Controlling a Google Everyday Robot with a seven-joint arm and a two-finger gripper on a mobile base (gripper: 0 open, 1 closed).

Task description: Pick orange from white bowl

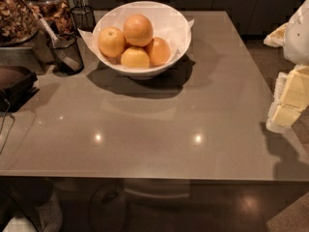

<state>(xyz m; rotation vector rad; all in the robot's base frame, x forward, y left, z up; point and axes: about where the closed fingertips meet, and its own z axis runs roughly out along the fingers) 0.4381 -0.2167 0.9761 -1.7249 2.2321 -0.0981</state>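
Note:
The orange (138, 30) is the largest, pinkish-orange fruit and sits on top of the pile in the white bowl (176, 31). The bowl is paper-lined and stands at the back middle of the grey table. Around the orange lie two paler yellow-orange fruits (111, 41) (135, 58) and a smaller deep-orange fruit (158, 51). My gripper (287, 100), yellowish with a white arm above it, hangs at the table's right edge. It is far to the right of the bowl and nearer the front, and it touches nothing.
Two black mesh cups (65, 53) (83, 17) stand left of the bowl, the nearer one holding a utensil. Snack jars (17, 13) fill the back left corner. A dark device (14, 83) lies at the left edge. The table's front edge (154, 178) runs across below.

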